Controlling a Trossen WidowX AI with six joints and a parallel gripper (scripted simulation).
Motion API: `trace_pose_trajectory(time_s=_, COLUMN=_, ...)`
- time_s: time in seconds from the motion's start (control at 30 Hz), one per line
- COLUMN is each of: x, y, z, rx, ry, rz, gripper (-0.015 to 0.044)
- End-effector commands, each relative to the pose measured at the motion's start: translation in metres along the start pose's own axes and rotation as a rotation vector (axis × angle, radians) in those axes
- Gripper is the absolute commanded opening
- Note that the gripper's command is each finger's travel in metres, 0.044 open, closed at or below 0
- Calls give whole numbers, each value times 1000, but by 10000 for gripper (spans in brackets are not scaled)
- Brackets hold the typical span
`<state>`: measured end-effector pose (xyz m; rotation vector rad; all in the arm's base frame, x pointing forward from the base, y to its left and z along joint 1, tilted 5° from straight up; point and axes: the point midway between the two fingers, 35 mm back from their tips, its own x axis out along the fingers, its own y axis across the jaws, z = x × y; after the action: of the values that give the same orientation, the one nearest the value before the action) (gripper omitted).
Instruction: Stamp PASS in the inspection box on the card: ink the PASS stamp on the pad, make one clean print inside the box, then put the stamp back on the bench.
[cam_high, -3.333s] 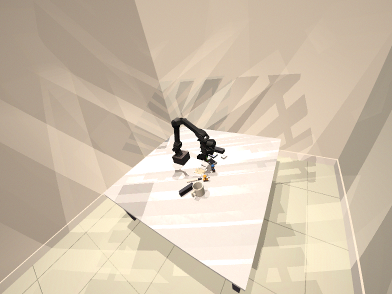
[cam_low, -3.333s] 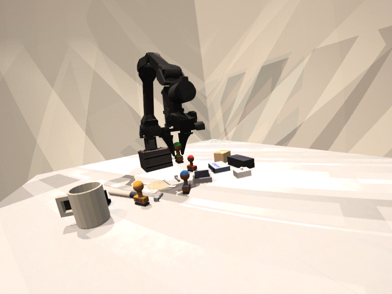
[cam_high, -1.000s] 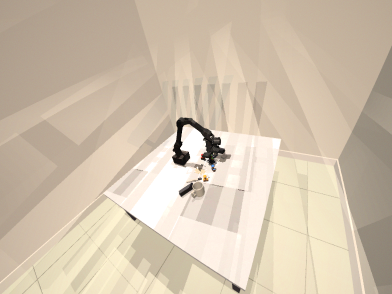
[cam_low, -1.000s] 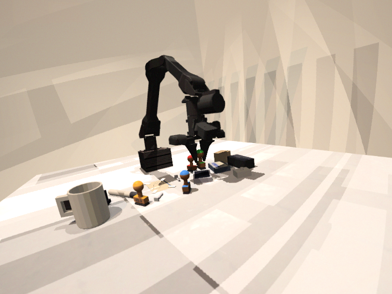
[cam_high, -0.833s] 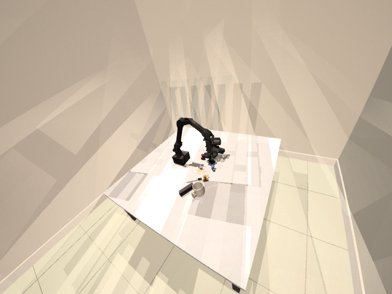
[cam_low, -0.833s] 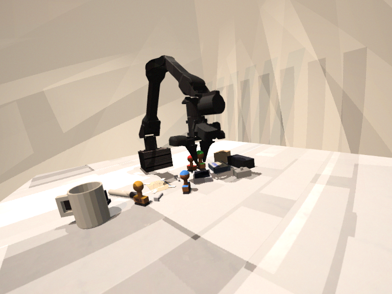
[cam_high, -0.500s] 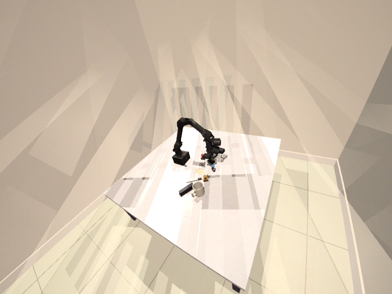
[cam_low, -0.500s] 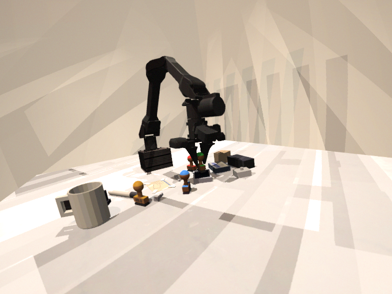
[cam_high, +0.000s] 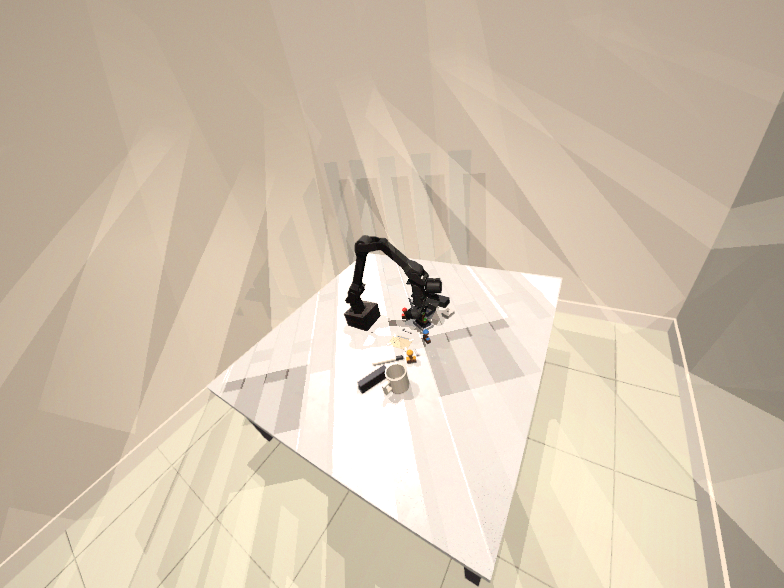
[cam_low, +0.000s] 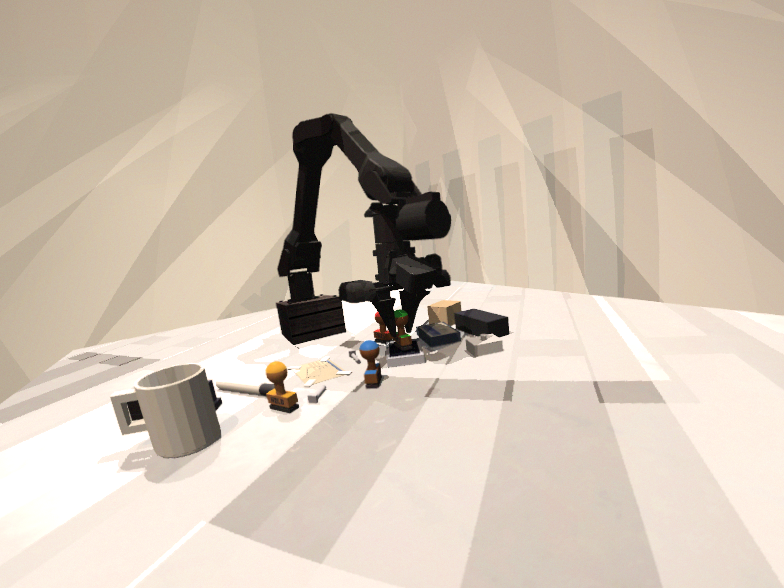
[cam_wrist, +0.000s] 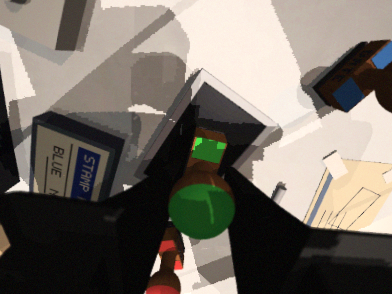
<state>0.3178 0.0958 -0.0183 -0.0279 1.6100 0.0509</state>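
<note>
My gripper (cam_high: 423, 316) (cam_low: 400, 329) (cam_wrist: 202, 170) is shut on the green-knobbed stamp (cam_low: 400, 313) (cam_wrist: 201, 211) and holds it upright by its brown neck. The stamp's base is over the dark face of the open ink pad (cam_low: 405, 360) (cam_wrist: 240, 98), inside its pale rim. Its underside is hidden, so I cannot tell whether it touches the ink. No lettering shows on this stamp. The cream card (cam_high: 399, 342) (cam_low: 319, 372) (cam_wrist: 372, 174) lies taped flat, with a drawn rectangle partly in the wrist view. Any print in it is too small to make out.
A blue stamp (cam_low: 369, 348) (cam_wrist: 348, 93) and red stamp (cam_low: 379, 333) (cam_wrist: 163, 284) stand close to the pad. The labelled pad lid (cam_low: 438, 334) (cam_wrist: 67, 172) and a black box (cam_low: 484, 322) lie beyond. An orange stamp (cam_low: 276, 373) and mug (cam_high: 397, 381) (cam_low: 184, 414) stand past the card.
</note>
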Motion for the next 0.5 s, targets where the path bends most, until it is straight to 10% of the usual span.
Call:
trace_pose_trajectory(time_s=0.0, x=1, y=1, z=0, rx=4, ry=1, rz=4, gripper=0)
trace_pose_trajectory(time_s=0.47, x=4, y=1, z=0, rx=0, ry=1, rz=4, gripper=0)
